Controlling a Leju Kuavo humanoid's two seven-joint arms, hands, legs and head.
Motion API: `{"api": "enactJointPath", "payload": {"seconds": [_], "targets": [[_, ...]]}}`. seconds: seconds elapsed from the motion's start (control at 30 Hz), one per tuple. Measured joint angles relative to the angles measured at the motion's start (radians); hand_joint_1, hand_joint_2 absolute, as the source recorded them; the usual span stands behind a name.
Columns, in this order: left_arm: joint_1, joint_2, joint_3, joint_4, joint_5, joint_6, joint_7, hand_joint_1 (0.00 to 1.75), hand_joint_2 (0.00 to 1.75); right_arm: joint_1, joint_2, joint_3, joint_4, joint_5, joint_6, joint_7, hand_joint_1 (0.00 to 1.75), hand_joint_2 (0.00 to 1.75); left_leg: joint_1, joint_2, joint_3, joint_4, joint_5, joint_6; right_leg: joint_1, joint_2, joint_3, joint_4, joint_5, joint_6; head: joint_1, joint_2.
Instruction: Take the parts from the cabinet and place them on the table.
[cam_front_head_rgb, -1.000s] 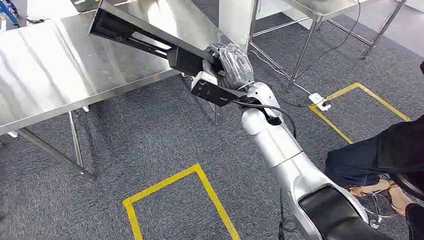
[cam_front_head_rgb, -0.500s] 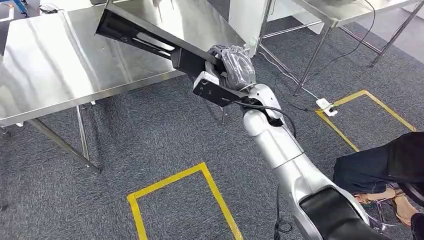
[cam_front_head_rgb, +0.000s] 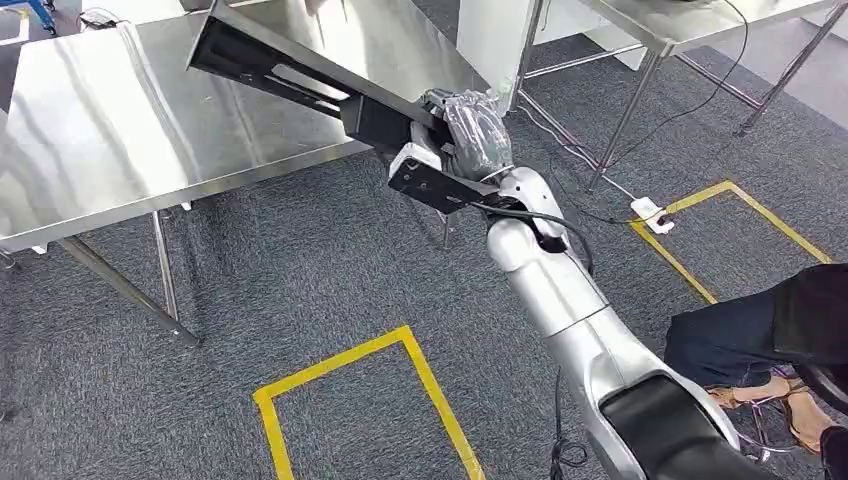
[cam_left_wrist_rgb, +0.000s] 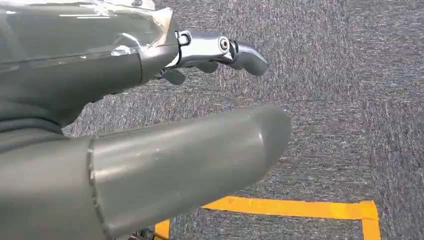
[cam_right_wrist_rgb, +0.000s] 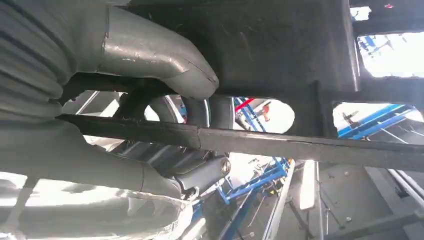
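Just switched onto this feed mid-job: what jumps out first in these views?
The long black part stands out, gripped at its near end by the right hand and slanting up over the steel table. Below, yellow tape marks a box on the grey carpet. The left hand hangs over the floor holding nothing, and a seated person's legs show at right.

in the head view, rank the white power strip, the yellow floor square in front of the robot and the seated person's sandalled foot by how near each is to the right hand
1. White power strip: on the carpet, right of the right hand.
2. Yellow floor square: on the carpet, below the hand in the picture.
3. Sandalled foot: lower right corner.
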Motion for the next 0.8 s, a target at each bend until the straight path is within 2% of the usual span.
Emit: {"api": "enactJointPath", "payload": {"seconds": [0.23, 0.67, 0.7, 0.73, 0.8], "targets": [[0.0, 0.002, 0.01, 0.0, 0.003, -0.005, -0.003, 0.0, 0.0, -0.005, 0.0, 0.002, 0.014, -0.002, 0.001, -0.021, 1.75, 1.75, 0.004, 0.0, 0.0, 0.0, 0.0, -0.001, 0.0, 0.0, 0.0, 0.0, 0.0, 0.0, 0.0, 0.0], [0.0, 0.004, 0.015, 0.0, 0.005, -0.006, -0.004, 0.0, 0.0, -0.006, 0.001, 0.006, 0.024, 0.009, -0.003, -0.021, 1.75, 1.75, 0.004, 0.0, 0.0, 0.0, 0.0, -0.001, 0.003, 0.0, 0.0, 0.0, 0.0, 0.0, 0.0, 0.0], [0.0, 0.004, 0.015, 0.0, 0.005, -0.006, -0.004, 0.0, 0.0, -0.006, 0.002, 0.006, 0.026, 0.02, -0.008, -0.021, 1.75, 1.75, 0.001, 0.0, -0.002, 0.003, -0.001, 0.001, 0.001, 0.0, 0.001, -0.002, 0.001, 0.002, 0.0, 0.0], [0.0, 0.006, 0.015, 0.0, 0.005, -0.006, -0.004, 0.0, 0.0, -0.007, 0.004, 0.007, 0.028, 0.027, -0.011, -0.02, 1.75, 1.75, 0.0, -0.001, -0.003, 0.005, -0.004, 0.007, -0.011, -0.001, 0.002, -0.003, 0.003, 0.005, 0.0, 0.0], [0.0, 0.008, 0.015, 0.0, 0.005, -0.006, -0.004, 0.0, 0.0, -0.008, 0.009, 0.01, 0.033, 0.037, -0.014, -0.018, 1.75, 1.75, 0.0, -0.001, -0.005, 0.003, -0.003, 0.01, -0.012, -0.004, 0.003, -0.005, 0.003, 0.011, 0.0, 0.0]]}}
